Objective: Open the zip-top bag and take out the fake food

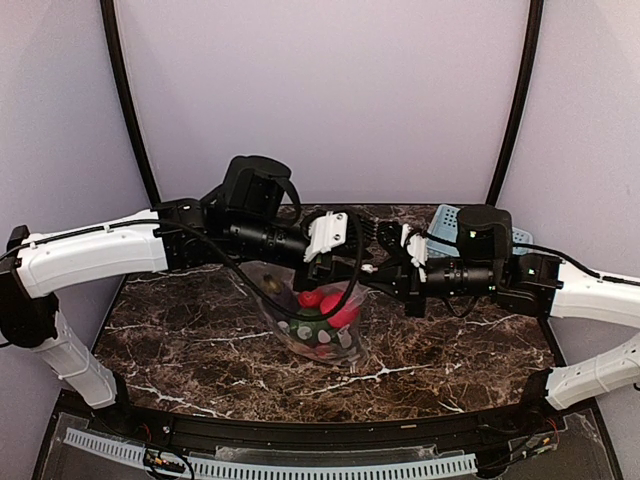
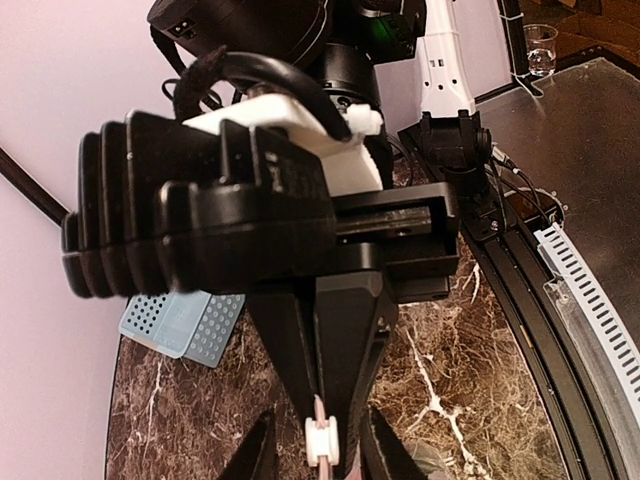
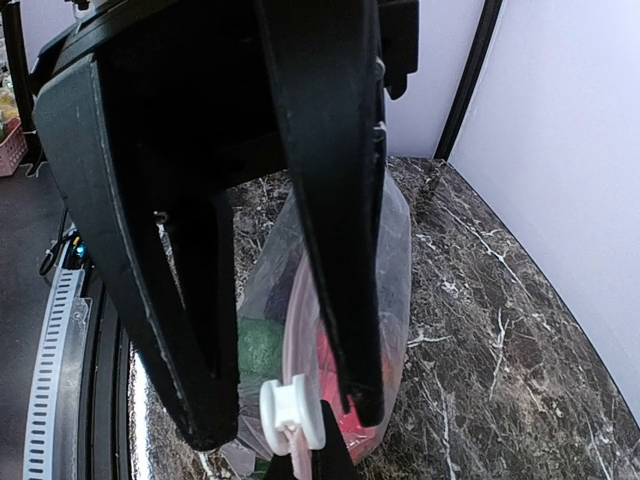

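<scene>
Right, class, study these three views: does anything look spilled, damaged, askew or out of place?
Nothing is spilled or damaged. The only oddity: the zip-top bag hangs crumpled from the right gripper over the table, its fake food bunched low inside.

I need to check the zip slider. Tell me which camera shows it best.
Right wrist view: the white slider sits close and unblocked in front of the bag. Left wrist shows it small at the frame's bottom edge. The top view leaves it too small to tell.
</scene>
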